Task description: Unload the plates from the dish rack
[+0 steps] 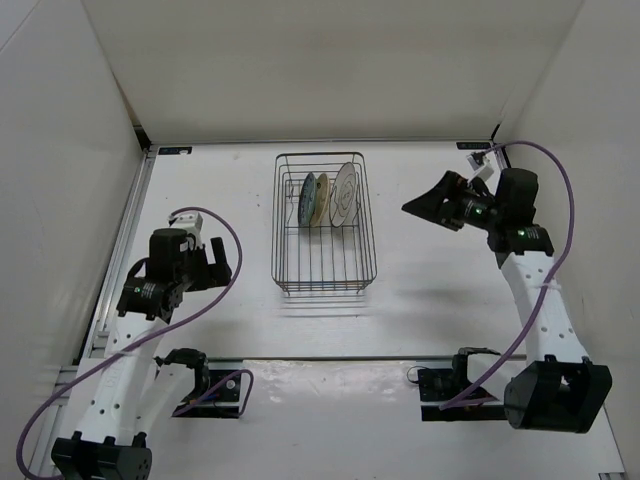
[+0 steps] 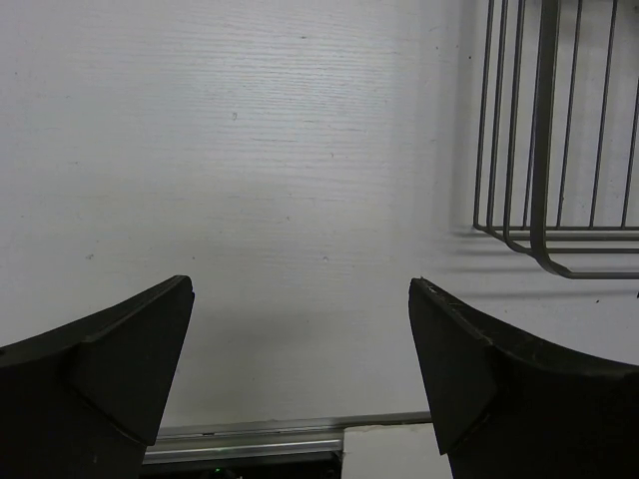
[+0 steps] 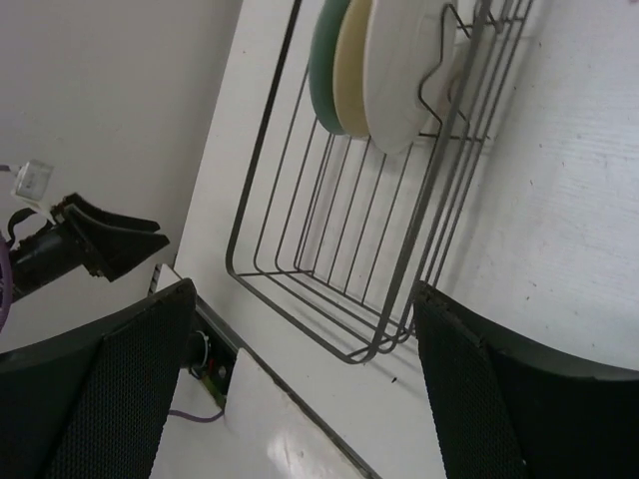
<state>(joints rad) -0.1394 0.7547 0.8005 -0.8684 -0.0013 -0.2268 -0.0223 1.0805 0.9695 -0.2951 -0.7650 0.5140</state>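
The dark wire dish rack (image 1: 325, 272) stands in the middle of the white table. Three plates stand on edge in its far half: blue-teal (image 1: 308, 198), cream-tan (image 1: 321, 197) and white with a dark ring (image 1: 346, 193). My right gripper (image 1: 424, 204) is open and empty, hovering right of the rack and pointing at it. In the right wrist view (image 3: 303, 291) the rack (image 3: 262, 180) and the teal (image 3: 324, 60), cream (image 3: 351, 70) and white (image 3: 399, 70) plates lie ahead. My left gripper (image 1: 217, 266) is open and empty, left of the rack. The left wrist view (image 2: 300, 284) shows the rack's corner (image 2: 544, 150).
White walls enclose the table on the left, back and right. A metal rail (image 1: 300, 358) runs along the near edge, with the arm bases and purple cables (image 1: 225, 300) in front of it. The left arm (image 3: 90, 239) shows in the right wrist view beyond the rack.
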